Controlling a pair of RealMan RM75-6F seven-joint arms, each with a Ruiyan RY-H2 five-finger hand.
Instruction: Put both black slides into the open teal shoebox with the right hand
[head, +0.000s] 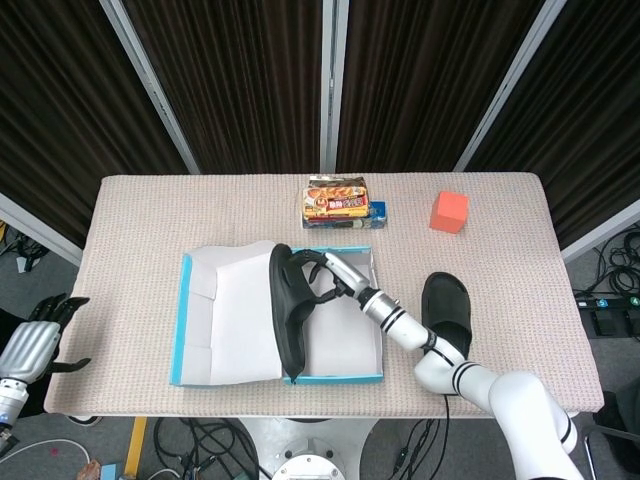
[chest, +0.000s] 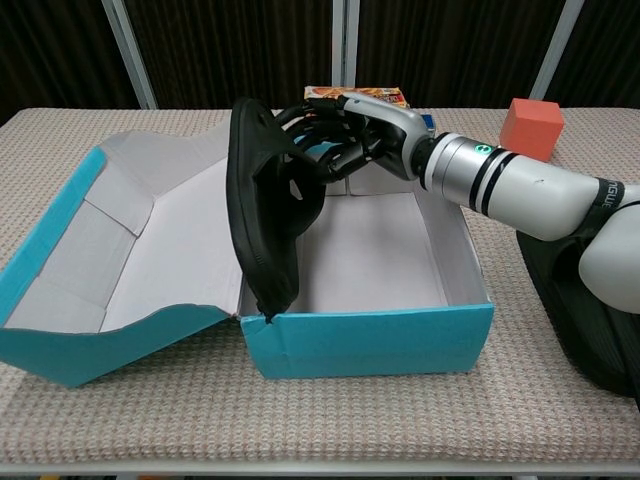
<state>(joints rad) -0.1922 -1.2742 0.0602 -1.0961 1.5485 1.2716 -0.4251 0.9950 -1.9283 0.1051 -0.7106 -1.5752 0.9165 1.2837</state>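
Step in hand: placing the first slide. The right hand (chest: 340, 130) is gripping the first slide (chest: 265, 200) by its strap, fingers (chest: 318, 150) curled through the strap opening. The slide is hanging nearly on edge below and to the left of the hand, sole facing away from it, upper end standing above the box walls. Its low tip is sitting at the front-left corner of the shoebox (chest: 370, 340), at or just on the front wall's rim; whether it is resting on the rim or just inside cannot be told. The head view is showing the same: the slide (head: 288, 310) lying along the box's left wall, beside the hinge with the lid (head: 225, 320), the hand (head: 325, 275) at its far end.

The second slide (head: 445, 305) is lying on the tabletop (head: 500, 250) on the forearm side of the hand, outside the box, partly under the arm. It is not yet touched.

The left hand (head: 40, 335) is hanging off the tabletop's edge, fingers apart, holding nothing.

Next move, as judged: tip the slide toward the hand so it is lying flat on the box floor, clearing the low tip off the front rim, then loosen the fingers out of the strap. Risk: the tip catching on the rim and leaving the slide propped against the wall.
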